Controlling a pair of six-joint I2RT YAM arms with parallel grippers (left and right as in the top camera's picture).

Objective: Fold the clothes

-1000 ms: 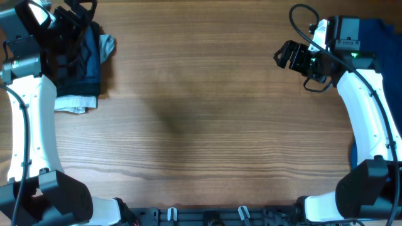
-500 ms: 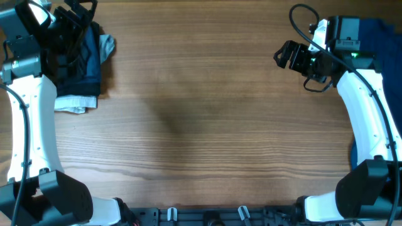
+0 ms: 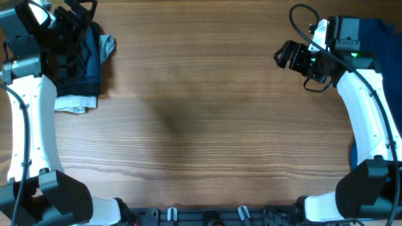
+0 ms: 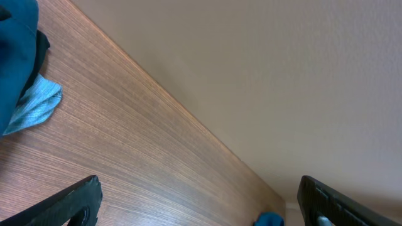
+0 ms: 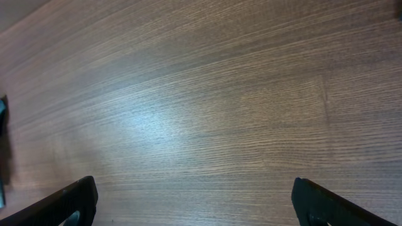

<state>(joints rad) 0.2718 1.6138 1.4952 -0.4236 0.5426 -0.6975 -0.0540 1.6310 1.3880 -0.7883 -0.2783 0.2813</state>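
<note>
Blue shirt [image 3: 384,28]: mostly behind right arm [image 3: 364,107] | clothes pile [image 3: 93,63]: partly under left arm [image 3: 31,119]

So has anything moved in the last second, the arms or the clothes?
Nothing visibly changed. The left gripper stays open by the clothes, the right gripper stays open over the table, and neither holds anything.

Both arms are out at the sides: left arm [image 3: 28,119] and right arm [image 3: 367,113] each rise from a base at the near edge and reach toward the far side. The left hand [image 3: 69,28] is up in the far-left corner. The right hand [image 3: 286,56] is far right, pointing inward. Both hands gape wide, with fingers [image 4: 74,202] spread to the frame edges in the wrist views.
</note>
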